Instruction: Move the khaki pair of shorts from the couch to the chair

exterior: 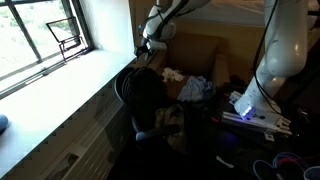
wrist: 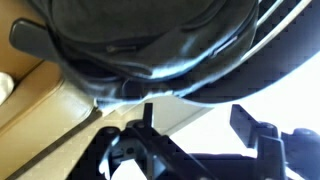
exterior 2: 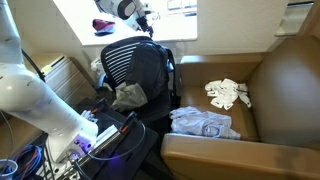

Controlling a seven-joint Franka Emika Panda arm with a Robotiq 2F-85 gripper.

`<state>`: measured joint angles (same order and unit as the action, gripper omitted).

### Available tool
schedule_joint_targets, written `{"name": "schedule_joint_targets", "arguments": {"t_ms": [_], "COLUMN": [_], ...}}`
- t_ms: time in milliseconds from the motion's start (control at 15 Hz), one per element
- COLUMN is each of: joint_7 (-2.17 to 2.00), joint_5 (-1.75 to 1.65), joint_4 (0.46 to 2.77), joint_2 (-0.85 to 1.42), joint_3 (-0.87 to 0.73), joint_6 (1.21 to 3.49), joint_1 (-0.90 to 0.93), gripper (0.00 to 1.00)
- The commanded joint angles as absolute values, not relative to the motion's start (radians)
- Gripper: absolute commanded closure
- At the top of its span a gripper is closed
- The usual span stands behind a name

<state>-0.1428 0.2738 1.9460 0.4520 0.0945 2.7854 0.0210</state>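
On the left we've got the arm's white base (exterior 2: 30, 95), then the chair (exterior 2: 115, 60) with a dark backpack (exterior 2: 150, 68) slung over its back. What we take for the khaki shorts (exterior 2: 128, 96) sits crumpled on the chair seat. The gripper (exterior 2: 145, 20) hangs above the chair back; in the wrist view its fingers (wrist: 245, 120) are spread wide, nothing in them. Further right, the couch (exterior 2: 285, 75) holds a white cloth (exterior 2: 228, 93) and a pale blue garment (exterior 2: 205, 122).
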Motion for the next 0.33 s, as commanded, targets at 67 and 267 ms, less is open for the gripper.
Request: {"name": "schedule_joint_targets", "arguments": {"t_ms": [67, 267], "joint_7": [-0.177, -0.177], "joint_5": [0.261, 0.261], "joint_4": [1.945, 1.944], "joint_2": [0.423, 0.431], "joint_3": [0.057, 0.063], "joint_6": [2.815, 2.814], "joint_1": [0.022, 0.027], "gripper": [0.08, 0.00]}}
